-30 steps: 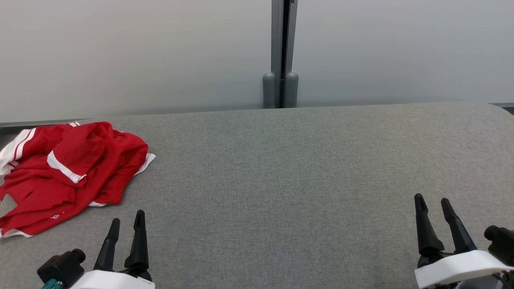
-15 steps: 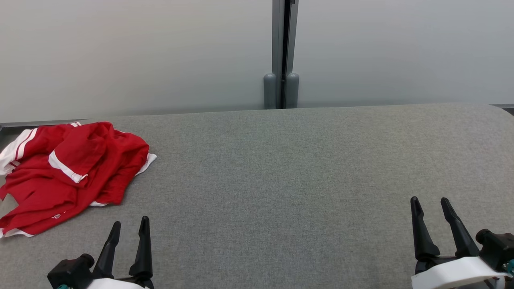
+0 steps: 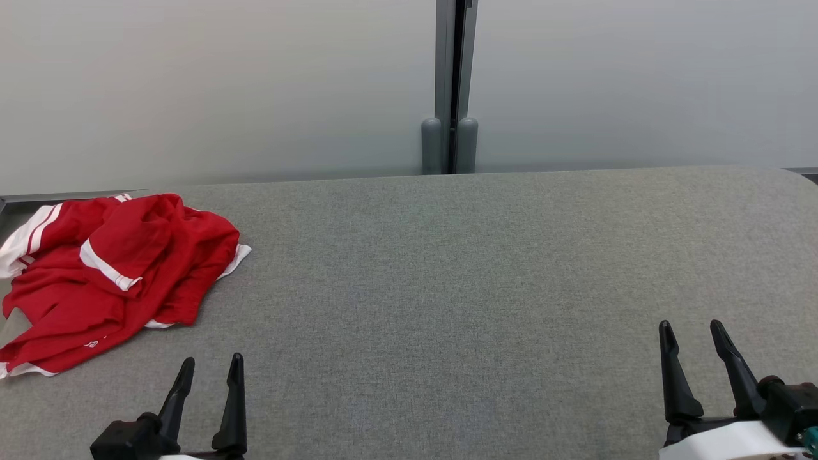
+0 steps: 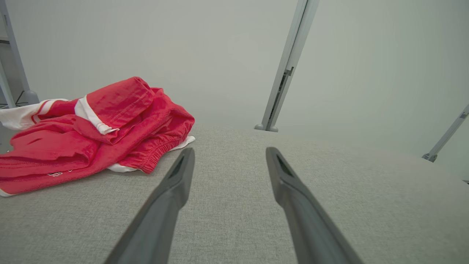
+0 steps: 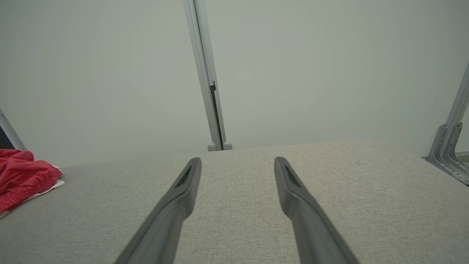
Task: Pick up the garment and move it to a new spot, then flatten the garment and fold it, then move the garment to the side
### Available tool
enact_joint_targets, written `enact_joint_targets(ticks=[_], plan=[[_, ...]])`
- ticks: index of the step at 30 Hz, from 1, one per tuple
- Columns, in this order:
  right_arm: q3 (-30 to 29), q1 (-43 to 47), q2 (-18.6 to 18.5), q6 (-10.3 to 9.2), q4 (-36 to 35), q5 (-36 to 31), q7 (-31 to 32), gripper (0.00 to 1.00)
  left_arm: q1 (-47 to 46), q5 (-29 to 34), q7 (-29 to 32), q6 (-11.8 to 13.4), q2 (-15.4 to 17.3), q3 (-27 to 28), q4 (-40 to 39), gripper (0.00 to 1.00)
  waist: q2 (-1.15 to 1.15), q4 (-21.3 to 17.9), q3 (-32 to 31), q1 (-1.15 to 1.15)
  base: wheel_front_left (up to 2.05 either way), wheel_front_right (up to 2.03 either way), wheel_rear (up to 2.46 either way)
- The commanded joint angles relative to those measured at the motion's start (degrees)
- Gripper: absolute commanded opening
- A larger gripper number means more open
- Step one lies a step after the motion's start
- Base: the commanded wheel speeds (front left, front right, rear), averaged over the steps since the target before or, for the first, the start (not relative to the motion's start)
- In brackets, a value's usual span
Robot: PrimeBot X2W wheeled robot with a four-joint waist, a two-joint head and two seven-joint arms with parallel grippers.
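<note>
A crumpled red garment point(image 3: 115, 275) with white trim lies in a heap at the far left of the grey fabric table point(image 3: 486, 268). In the left wrist view the garment point(image 4: 88, 128) sits ahead and to the left of my fingers. My left gripper point(image 3: 213, 367) hovers open near the table's front edge, just right of and nearer than the heap, with nothing between its fingers. At the lower right my right gripper point(image 3: 692, 330) is open and empty, far from the cloth. The right wrist view catches the garment's edge point(image 5: 22, 176) at its left border.
A pale partition wall with a grey vertical post point(image 3: 449, 89) stands behind the table. The table's rounded far right corner point(image 3: 789, 171) shows at the edge. A metal bracket point(image 5: 449, 154) sits off the table's right side.
Both grippers have drawn back toward the bottom edge of the head view, still open. The garment has not moved.
</note>
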Motion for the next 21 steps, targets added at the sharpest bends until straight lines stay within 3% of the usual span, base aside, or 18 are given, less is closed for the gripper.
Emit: enact_joint_targets(ticks=[1,21], plan=[[-0.2,0.2,-0.2,0.11,-0.6,-0.9,-0.7,1.0,0.2,1.1,-0.5,0.1,0.3,0.2,-0.5,1.0,0.0,0.0,0.0,0.0,0.0,0.0,0.0],[-1.7,2.2,0.8,0.12,-0.7,-7.4,-3.0,1.0,1.9,8.9,-2.8,0.4,0.2,1.7,-0.7,1.0,0.0,0.3,-0.6,0.0,0.0,0.0,0.0]])
